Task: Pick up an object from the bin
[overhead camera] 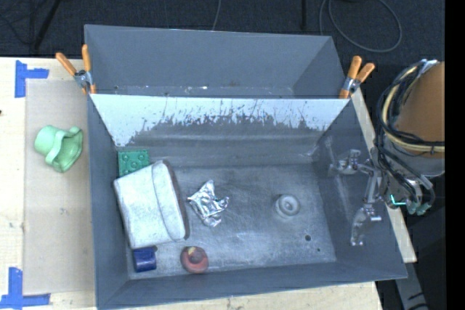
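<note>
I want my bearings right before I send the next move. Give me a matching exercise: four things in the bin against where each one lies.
Things
1. green flat block
2. white folded cloth
3. crumpled foil
4. blue block

Places in the bin
A. mid floor, just right of the cloth
B. lower left corner of the floor, left of a red round thing
C. along the left side, the largest thing there
D. upper left of the floor, at the cloth's top edge

Pairs: 1-D, 2-C, 3-A, 4-B
</note>
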Available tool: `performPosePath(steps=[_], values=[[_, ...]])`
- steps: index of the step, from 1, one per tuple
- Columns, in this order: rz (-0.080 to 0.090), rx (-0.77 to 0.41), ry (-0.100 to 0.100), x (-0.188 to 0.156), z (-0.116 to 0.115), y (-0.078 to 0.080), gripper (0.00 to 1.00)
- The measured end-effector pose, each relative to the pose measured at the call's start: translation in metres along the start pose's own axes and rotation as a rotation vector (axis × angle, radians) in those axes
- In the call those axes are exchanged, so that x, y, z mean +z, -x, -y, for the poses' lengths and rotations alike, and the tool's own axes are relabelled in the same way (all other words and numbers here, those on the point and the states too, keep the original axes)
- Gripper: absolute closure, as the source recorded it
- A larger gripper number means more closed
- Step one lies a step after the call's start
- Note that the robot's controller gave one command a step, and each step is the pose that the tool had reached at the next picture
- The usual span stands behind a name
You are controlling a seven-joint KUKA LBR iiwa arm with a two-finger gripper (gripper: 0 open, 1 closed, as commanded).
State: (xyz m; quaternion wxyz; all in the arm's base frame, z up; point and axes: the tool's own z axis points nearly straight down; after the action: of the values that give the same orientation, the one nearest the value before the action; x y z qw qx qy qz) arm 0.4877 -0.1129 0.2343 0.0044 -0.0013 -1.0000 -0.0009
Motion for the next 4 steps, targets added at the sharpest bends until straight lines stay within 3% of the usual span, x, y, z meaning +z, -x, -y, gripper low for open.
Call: performPosePath(steps=[1, 2, 3, 4], values=[[0.000, -0.116, 0.002, 0.147, -0.088, 0.038, 0.00], [0.017, 0.081, 0.000, 0.014, -0.120, 0.059, 0.00], [0.000, -0.205, -0.001, 0.156, -0.176, 0.059, 0.00], [0.009, -0.403, -0.002, 0.156, -0.229, 0.073, 0.00]])
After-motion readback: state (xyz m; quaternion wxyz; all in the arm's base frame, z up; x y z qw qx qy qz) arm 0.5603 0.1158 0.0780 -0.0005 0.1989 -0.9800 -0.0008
